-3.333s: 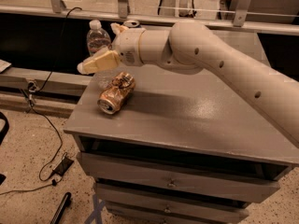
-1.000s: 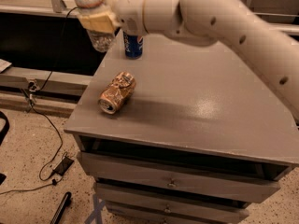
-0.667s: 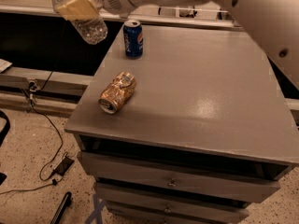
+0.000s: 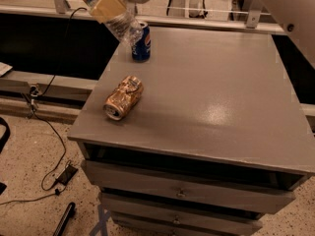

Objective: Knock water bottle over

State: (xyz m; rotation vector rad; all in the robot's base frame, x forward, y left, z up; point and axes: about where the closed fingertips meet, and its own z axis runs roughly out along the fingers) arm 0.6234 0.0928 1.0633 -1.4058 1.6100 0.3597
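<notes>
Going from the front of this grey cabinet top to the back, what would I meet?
Crushed gold can → blue soda can. The water bottle hangs tilted in the end effector at upper left, overlapping that can, so unplaced.

The water bottle (image 4: 122, 26) is held tilted in the gripper (image 4: 109, 5), raised over the far-left corner of the cabinet top (image 4: 211, 92). An upright can (image 4: 141, 45) is set on that corner, just beside the bottle's lower end. A crushed can (image 4: 123, 97) is laid nearer, by the left edge. Drawers (image 4: 187, 193) are stacked underneath.
</notes>
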